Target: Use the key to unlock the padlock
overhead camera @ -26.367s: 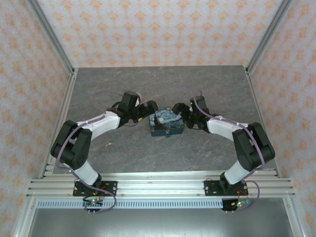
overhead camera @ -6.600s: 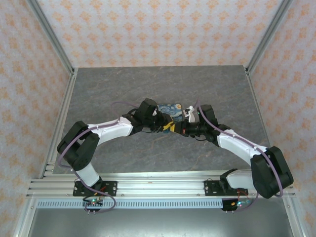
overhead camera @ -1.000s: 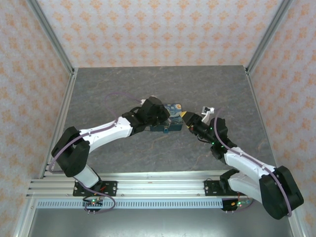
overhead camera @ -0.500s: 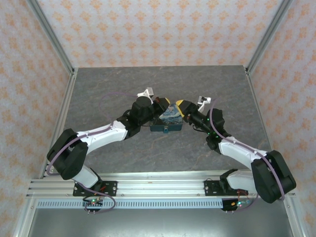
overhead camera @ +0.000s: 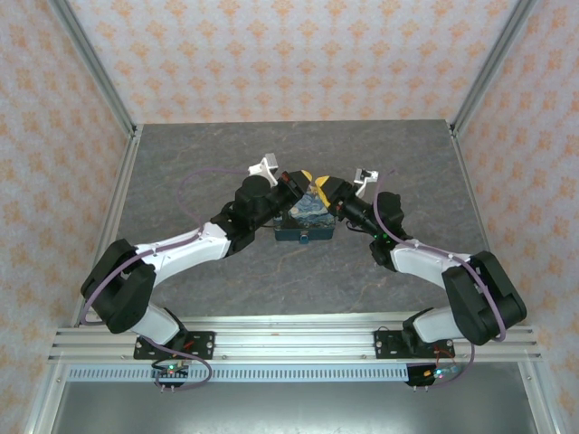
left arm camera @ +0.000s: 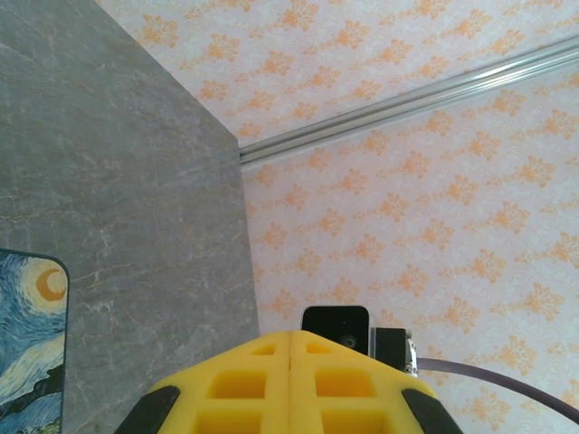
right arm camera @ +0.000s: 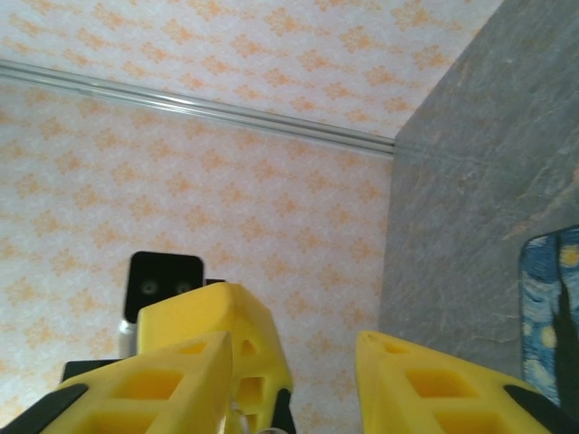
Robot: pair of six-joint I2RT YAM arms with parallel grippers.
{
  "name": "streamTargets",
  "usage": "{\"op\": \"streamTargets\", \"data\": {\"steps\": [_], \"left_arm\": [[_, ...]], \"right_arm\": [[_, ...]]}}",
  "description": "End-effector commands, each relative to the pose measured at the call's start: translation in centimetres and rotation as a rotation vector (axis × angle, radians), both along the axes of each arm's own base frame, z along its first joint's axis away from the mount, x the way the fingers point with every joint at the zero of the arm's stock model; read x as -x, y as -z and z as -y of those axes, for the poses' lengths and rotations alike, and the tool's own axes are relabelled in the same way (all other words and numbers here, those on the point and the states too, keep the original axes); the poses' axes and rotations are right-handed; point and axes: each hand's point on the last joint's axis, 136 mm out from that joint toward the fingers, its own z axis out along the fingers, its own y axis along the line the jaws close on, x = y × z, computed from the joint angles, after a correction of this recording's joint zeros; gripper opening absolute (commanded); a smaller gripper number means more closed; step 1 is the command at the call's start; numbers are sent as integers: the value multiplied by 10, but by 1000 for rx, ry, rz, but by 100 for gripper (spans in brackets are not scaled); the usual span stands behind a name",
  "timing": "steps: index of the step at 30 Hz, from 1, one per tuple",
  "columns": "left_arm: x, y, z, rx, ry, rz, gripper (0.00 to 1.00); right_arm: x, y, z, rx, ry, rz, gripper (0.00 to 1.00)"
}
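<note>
Tally: two arms, left arm point(overhead camera: 181, 246) and right arm point(overhead camera: 425, 262), each with one claw, so two claws total: left claw point(overhead camera: 298, 181) and right claw point(overhead camera: 327, 189). Two purple cables point(overhead camera: 192, 177), one per arm. One bench point(overhead camera: 226, 145), one blue swirl-print box point(overhead camera: 305, 233) on it, three patterned walls point(overhead camera: 289, 54) around the cell.

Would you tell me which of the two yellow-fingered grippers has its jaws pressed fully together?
The left gripper: its wrist view shows its yellow jaws meeting along one seam, whereas the right gripper shows a clear gap between its jaws.
</note>
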Motion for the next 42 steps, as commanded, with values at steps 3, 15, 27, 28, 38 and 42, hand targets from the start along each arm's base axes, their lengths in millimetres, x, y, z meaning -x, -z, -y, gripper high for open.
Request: {"op": "streamTargets", "data": {"steps": [3,15,27,28,38,42], "left_arm": [[-9,-7,-4,51,-39,22,0],[-16,1,1,70,-46,-9,0],[-18,-1,-1,75,-64,-7,0],[-18,-1,-1,74,-64,-8,0],[-20,2,-1,76,-71,-15,0],[-20,2,-1,73,-72,-15,0]], "right_arm": [[7,-27,-2,-53,-38,96,37],[11,-18,-5,-49,-59,86,29],[12,-4,-3,-37,-53,55,30],[12,-4,-3,-39,-53,56,30],[14,-7,-8,-45,-72,63,23],[15,-10,-12,-50,-84,70,23]]}}
